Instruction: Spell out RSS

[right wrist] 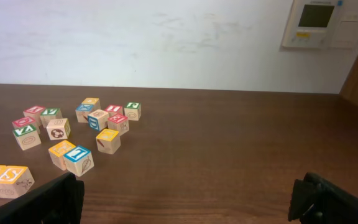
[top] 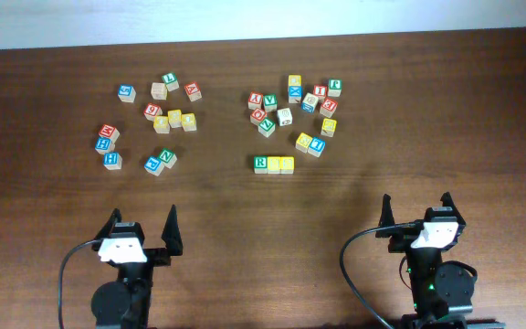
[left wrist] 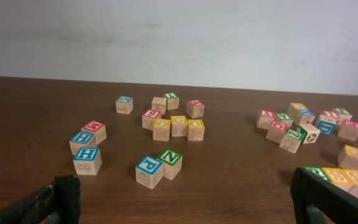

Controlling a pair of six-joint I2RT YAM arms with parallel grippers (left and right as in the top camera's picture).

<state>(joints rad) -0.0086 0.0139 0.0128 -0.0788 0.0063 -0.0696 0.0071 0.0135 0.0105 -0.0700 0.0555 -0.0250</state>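
Three cubes stand in a touching row at the table's middle: a green R cube (top: 261,164), then two yellow-faced cubes (top: 275,164) (top: 288,164). The row shows at the lower right of the left wrist view (left wrist: 344,179). The two yellow cubes show at the lower left of the right wrist view (right wrist: 5,178). My left gripper (top: 142,225) is open and empty near the front edge, left of the row. My right gripper (top: 416,208) is open and empty near the front edge, right of the row.
A loose cluster of letter cubes (top: 158,114) lies at the back left, with a blue P cube (left wrist: 149,169) and green N cube (left wrist: 170,162) nearest. Another cluster (top: 295,108) lies at the back, just behind the row. A wall panel (right wrist: 325,23) hangs behind.
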